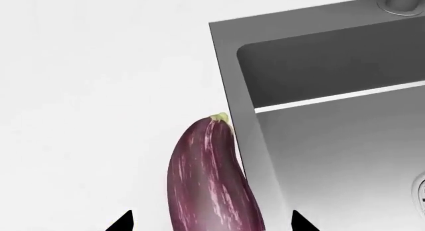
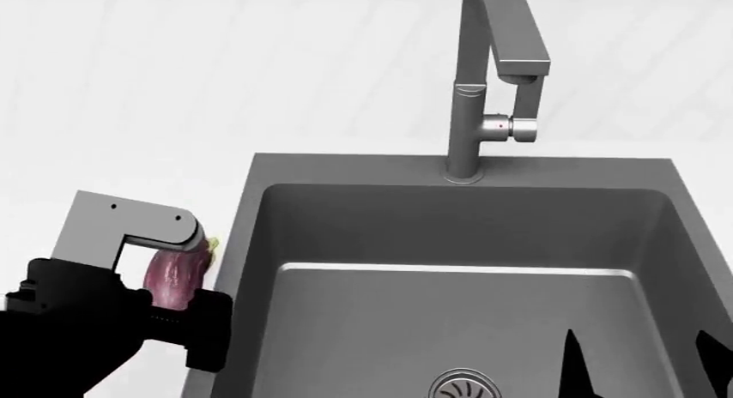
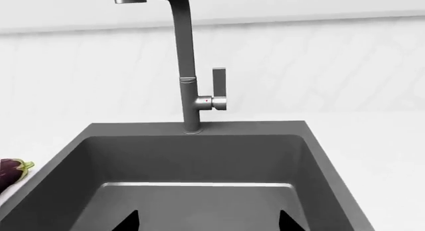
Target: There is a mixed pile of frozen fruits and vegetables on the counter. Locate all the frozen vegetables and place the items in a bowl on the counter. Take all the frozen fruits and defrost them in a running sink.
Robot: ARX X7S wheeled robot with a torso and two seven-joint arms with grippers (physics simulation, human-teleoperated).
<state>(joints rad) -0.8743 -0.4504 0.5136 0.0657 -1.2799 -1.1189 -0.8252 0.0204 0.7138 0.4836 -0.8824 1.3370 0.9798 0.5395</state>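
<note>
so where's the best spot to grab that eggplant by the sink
Grip the eggplant across its thick middle, coming from above with the left gripper's fingers on its long sides. It lies along the sink rim, and its stem end tapers, so it would likely slip there.

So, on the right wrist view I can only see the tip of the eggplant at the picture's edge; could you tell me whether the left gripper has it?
Observer: Not gripped. The left wrist view shows the left gripper open, with a fingertip on either side of the eggplant and neither touching it.
Operator: Thank you. Where does it lie?
Observer: It appears to rest on the counter, right beside the rim of the sink, stem end pointing away from the gripper.
Operator: And is my right gripper over the basin?
Observer: Yes. The head view shows the right gripper open above the basin, beside the drain.
</note>
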